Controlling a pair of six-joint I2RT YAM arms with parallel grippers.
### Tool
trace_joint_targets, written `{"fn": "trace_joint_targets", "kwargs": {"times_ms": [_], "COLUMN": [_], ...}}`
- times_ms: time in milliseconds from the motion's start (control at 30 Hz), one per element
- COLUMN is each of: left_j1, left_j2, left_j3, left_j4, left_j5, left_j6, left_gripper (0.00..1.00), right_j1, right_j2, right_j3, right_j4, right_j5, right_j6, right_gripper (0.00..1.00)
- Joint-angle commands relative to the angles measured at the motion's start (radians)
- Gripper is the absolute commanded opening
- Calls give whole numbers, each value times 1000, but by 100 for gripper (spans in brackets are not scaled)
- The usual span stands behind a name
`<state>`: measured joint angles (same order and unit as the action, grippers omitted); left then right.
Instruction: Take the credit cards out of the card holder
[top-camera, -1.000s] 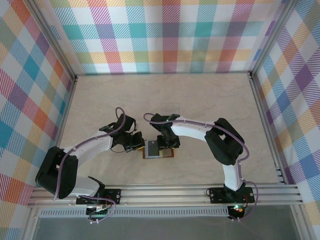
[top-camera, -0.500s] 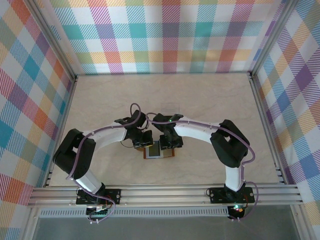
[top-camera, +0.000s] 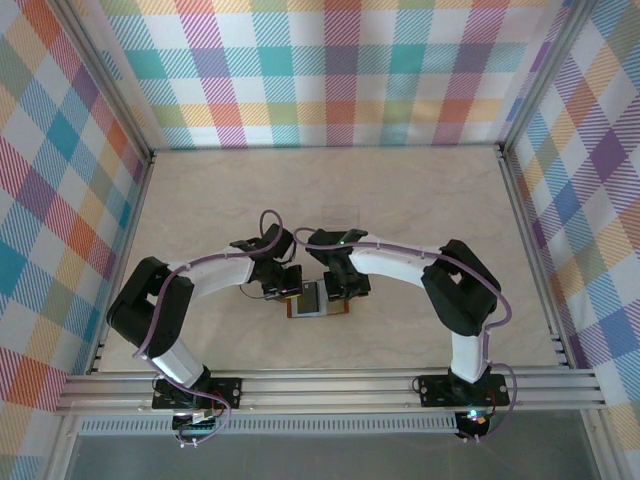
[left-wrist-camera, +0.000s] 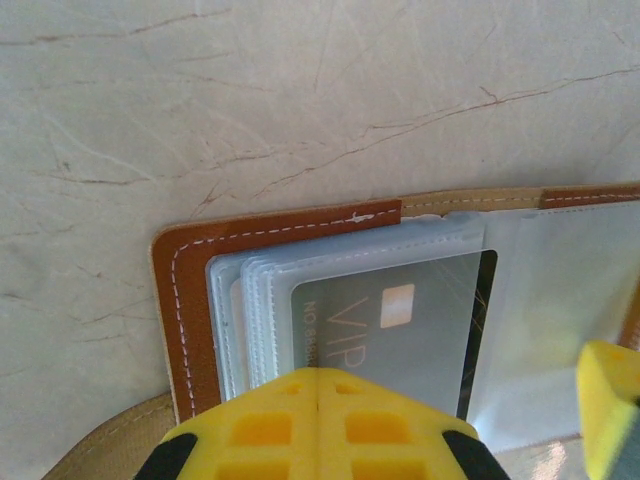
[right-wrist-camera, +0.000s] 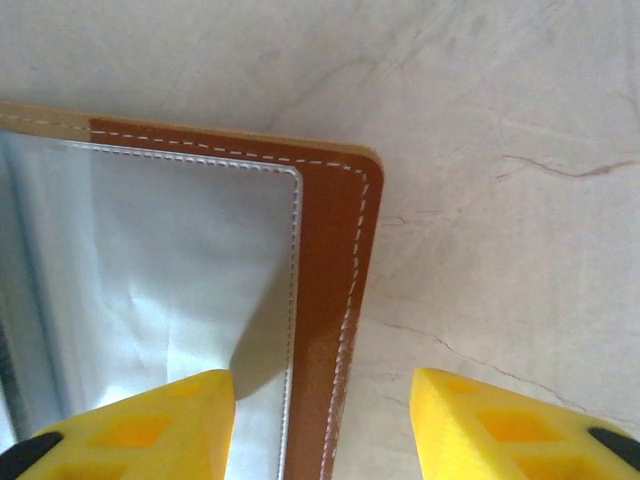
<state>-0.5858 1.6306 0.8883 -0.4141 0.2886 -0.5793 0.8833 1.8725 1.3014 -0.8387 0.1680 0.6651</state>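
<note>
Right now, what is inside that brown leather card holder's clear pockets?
A grey card marked VIP sits in the front clear pocket, with a dark card edging out behind it. The shut left gripper covers their lower parts.

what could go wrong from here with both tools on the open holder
1. The left tool, shut, sits over the sleeve holding the grey card; pressing there may pin the card in.
2. The right tool is open and straddles the edge of the holder, one finger over the clear pocket, the other over the table; closing may grab the cover and drag the whole holder.
</note>
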Motion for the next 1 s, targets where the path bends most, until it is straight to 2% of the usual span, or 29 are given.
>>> {"fn": "trace_joint_targets", "kwargs": {"times_ms": [0,67,200,333,433,667,967], "left_j1": [-12,-11,-12,-12,-12,-11,-12], "left_j2": [-11,-9,-11,-14,-20,-31,-29], "left_j3": [-27,-28,-29,-31,-34,-38,-33], "left_j4": [-37,-35,-31,-29,-29,-35,-30], "left_j5": [-32,-32,-32,-32,-31,-34,-28], "left_j6": [12,16,14,14,14,17,17], "left_gripper": [1,1,1,1,1,1,2], "right_j1": [-4,-4,-7,-30,-44,-53,-60], "right_j2": [-83,-99,-112,-97,-59,6,45], "right_j3": [11,17,6,-47,-59,-56,-65], "right_j4": [-27,1,101,273,355,383,355], "right_j5": [-4,-49,-176,-395,-486,-507,-459], "right_j6": [3,0,2,35,60,65,53], "right_gripper": [49,46,32,22,18,18,22]}}
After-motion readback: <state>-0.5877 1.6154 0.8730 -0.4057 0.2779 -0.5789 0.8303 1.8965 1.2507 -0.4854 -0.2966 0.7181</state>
